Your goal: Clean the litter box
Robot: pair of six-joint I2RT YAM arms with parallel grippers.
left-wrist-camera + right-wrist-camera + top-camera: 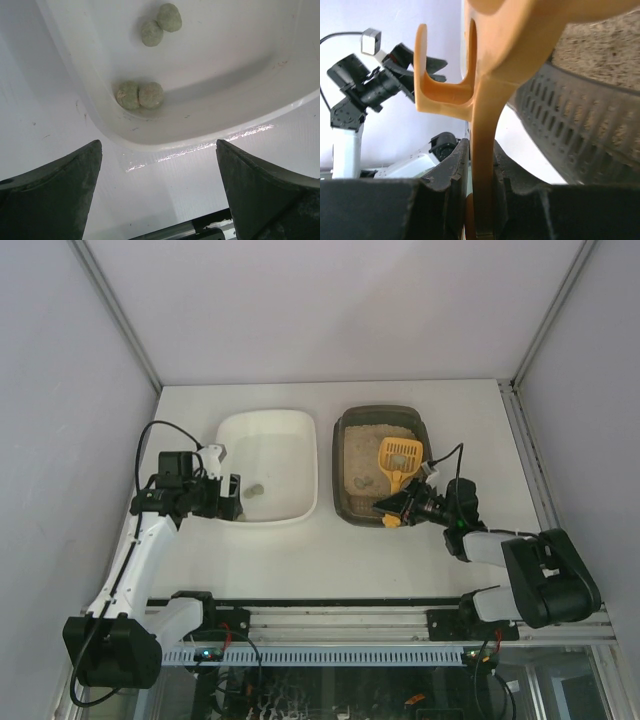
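R claw point(398, 506) pinched on orange scoop point(398, 458) handle, so head reaches over litter box point(338, 470) straight ahead, prob. for sifting. L claw point(232, 497) wide, empty, beside white tub point(314, 455) corner; clumps point(140, 95) inside, just beyond.

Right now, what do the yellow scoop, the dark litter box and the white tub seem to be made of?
Scoop: probably moulded plastic, smooth, uniform orange-yellow, faint sheen. Litter box: dark plastic, seemingly opaque, with sandy litter showing at the slots of its patterned wall. White tub: glossy white plastic, likely; light glints along its rounded rim.
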